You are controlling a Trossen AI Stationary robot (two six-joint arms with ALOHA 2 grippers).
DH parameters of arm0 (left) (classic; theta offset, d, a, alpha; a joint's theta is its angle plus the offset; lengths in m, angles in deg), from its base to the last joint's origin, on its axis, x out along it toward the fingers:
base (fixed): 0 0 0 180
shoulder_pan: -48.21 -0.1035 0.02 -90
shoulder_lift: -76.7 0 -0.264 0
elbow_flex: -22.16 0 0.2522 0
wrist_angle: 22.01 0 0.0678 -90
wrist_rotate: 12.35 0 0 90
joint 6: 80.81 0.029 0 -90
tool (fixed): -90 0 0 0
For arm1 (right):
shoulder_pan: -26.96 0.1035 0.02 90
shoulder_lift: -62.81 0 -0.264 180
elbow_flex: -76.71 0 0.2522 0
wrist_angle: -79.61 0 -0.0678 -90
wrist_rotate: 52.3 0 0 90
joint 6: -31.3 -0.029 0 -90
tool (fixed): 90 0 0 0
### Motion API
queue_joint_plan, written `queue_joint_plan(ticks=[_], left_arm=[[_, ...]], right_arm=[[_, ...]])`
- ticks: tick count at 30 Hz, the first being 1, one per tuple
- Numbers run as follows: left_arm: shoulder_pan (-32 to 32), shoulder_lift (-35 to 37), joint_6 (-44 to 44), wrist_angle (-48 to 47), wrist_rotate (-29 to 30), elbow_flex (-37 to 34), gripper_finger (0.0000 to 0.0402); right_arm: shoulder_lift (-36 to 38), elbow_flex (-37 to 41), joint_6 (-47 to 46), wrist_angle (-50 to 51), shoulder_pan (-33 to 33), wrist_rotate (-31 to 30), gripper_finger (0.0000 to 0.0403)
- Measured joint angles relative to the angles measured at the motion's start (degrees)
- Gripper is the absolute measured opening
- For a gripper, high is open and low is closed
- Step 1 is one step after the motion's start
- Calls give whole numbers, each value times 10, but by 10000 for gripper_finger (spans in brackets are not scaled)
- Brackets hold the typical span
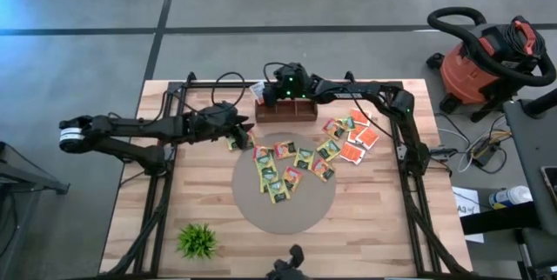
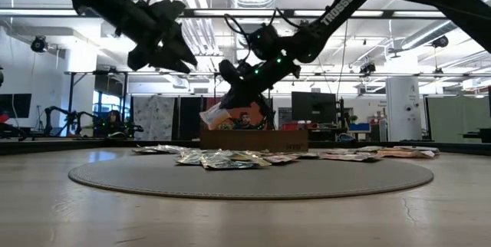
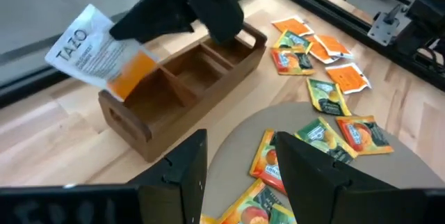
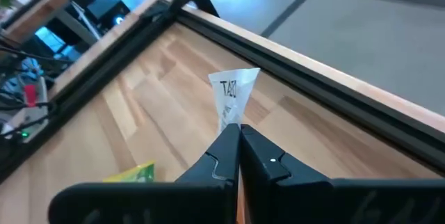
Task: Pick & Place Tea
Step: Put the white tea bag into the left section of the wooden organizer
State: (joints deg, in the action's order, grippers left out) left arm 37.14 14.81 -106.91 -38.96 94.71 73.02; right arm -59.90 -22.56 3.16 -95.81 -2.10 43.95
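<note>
R gripper (image 4: 240, 137) is hanging over the far edge of the table (image 1: 365, 245), just above the left end of the wooden box (image 3: 182, 93), w/ its fingers pressed together and pinching one white-and-orange sachet (image 3: 97, 53) by its edge; the sachet is tilting over the box's end compartment, its lower corner dipping toward the opening, though whether it's touching the wood can't be told. In the low view the sachet is showing just above the box rim. L gripper (image 3: 240, 161) is hovering near the box on its left-front side, over bare wood close to the round grey mat (image 1: 287, 219), fingers spread and holding nothing; a yellow-green sachet (image 1: 236, 143) is lying on the table just beside it, by the mat's far-left rim. The rest of the tea is lying flat: a cluster of yellow-green sachets (image 1: 278, 176) is sitting on the far half of the mat, some overlapping, and a group of orange/red sachets (image 1: 359, 136) is resting on the wood toward the right edge, just off the mat. The box is standing along the far edge, near its middle, w/ its visible compartments looking empty in the L wrist view. A small green plant (image 1: 199, 240) is sitting near the near-left corner. Beyond the far-right corner, on the floor, a red shop vac (image 1: 483, 67) is standing.
</note>
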Motion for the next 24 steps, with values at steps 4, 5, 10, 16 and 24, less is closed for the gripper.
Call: queue_joint_plan(ticks=[4, 5, 10, 16, 24], left_arm=[[0, 0, -9, -13, 10, 0, 165], [0, 0, -8, -16, 14, 0, 165], [0, 0, 14, -18, 42, 0, 165], [0, 0, 25, -18, 42, 0, 165], [-1, 0, 25, -18, 42, -1, 165]], right_arm=[[6, -4, 8, 23, -1, -1, 8], [7, -3, 13, 29, -1, -2, 8], [7, -4, 13, 30, -1, 0, 8], [7, -3, -20, 30, -5, -6, 8], [7, -3, -51, 30, -11, -1, 8]])
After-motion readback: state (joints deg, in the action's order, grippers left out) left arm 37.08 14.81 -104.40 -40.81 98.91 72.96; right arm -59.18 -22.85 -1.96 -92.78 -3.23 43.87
